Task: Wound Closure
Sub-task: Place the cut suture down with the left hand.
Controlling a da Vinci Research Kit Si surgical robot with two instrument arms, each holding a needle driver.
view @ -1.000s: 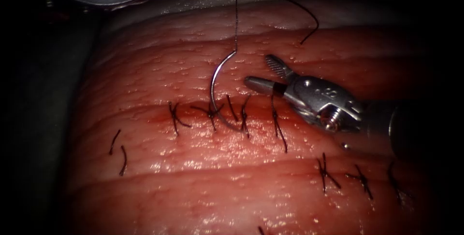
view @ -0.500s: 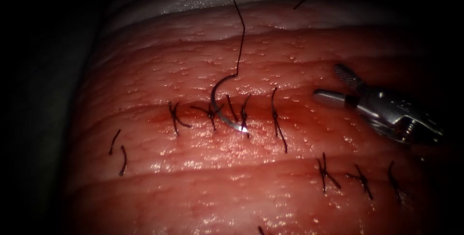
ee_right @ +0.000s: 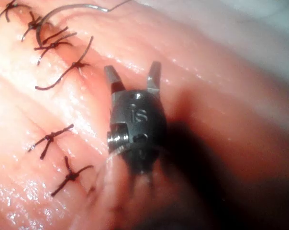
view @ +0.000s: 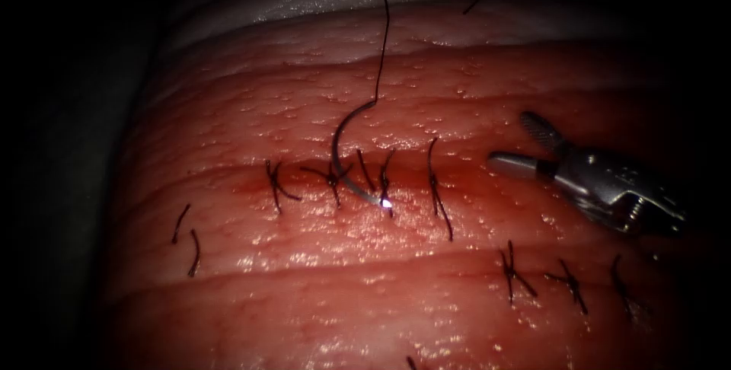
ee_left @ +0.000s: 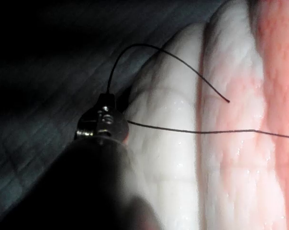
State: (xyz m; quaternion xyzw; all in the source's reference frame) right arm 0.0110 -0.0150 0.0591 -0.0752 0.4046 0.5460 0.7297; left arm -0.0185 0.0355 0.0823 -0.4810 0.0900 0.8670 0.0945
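steel catches the light where we see the needle lying on the tissue, its curve draped across the cut among the stitches, tip glinting just below the cut line. whether the tip sits in the tissue or only rests on it, we cannot tell. neither tool holds the needle. thread runs straight up from the needle's tail end and off the top of the endoscope view. in the left wrist view we find the left tool clamped on that thread, one strand stretched across the pale tissue, a short free end arcing away. the right tool hangs to the right of the needle, well apart from it, jaws spread and holding nothing; the right wrist view shows the same tool spread above the tissue beside the stitches. red fluid wets the cut line.
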